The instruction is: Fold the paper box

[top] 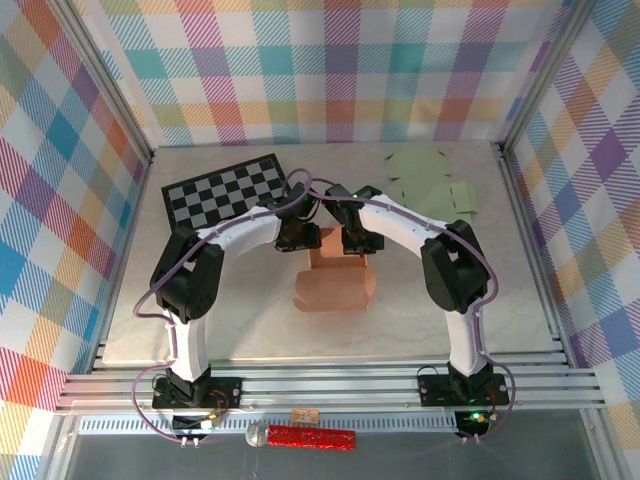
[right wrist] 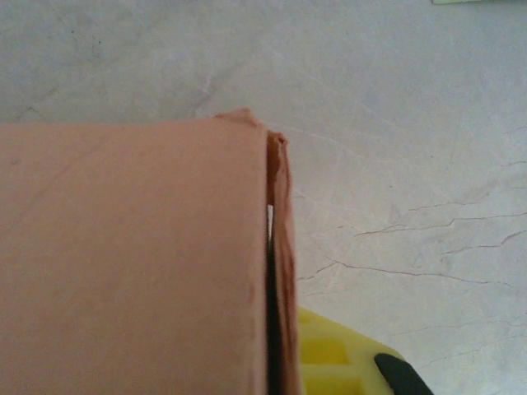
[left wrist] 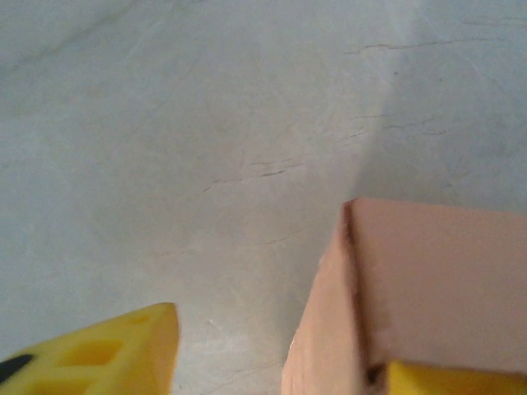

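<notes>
The salmon paper box point(top: 335, 278) lies mid-table, partly folded, with a raised far end. Both grippers meet at that far end. My left gripper point(top: 300, 236) stands open astride the box's left wall point(left wrist: 325, 329). One of its yellow fingers point(left wrist: 123, 350) hangs over bare table and the other point(left wrist: 453, 380) rests against the box's panel. My right gripper point(top: 356, 238) is at the right wall. One yellow finger point(right wrist: 338, 358) presses the outside of the doubled wall flap point(right wrist: 282, 247). The broad panel point(right wrist: 132, 255) hides the other finger.
A black-and-white checkerboard point(top: 225, 190) lies at the back left. Pale green paper sheets point(top: 432, 180) lie at the back right. Plaid walls enclose the marbled table point(top: 520, 300). A red object point(top: 310, 437) sits below the front rail.
</notes>
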You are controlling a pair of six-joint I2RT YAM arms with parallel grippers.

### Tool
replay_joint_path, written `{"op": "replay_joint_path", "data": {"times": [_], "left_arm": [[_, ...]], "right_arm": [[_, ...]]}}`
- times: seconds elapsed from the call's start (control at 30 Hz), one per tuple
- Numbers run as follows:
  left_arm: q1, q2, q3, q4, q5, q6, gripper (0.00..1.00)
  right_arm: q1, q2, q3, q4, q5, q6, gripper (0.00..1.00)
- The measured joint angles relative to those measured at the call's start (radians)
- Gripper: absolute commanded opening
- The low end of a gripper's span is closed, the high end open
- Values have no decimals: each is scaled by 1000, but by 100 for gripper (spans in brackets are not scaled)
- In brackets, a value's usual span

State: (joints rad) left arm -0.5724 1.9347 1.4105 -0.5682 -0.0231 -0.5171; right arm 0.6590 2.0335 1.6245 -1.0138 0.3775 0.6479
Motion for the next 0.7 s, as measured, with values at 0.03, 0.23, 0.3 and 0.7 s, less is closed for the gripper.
{"op": "replay_joint_path", "data": {"times": [0.03,0.23,0.3,0.7], "left_arm": [[3,-2,7,-10,3,-11,63],[21,-76,43,-52,64,-71,62],[34,-123,68,-62,76,-86,61],[268,-441,-90,-61,208,-169,42]], "right_arm": [[-7,0,-1,0,-10,5,0],[-56,0,-21,-2,-92,62,0],[-71,0,-29,-5,-130,94,0],[-163,-96,-257,67,-441,467,0]]}}
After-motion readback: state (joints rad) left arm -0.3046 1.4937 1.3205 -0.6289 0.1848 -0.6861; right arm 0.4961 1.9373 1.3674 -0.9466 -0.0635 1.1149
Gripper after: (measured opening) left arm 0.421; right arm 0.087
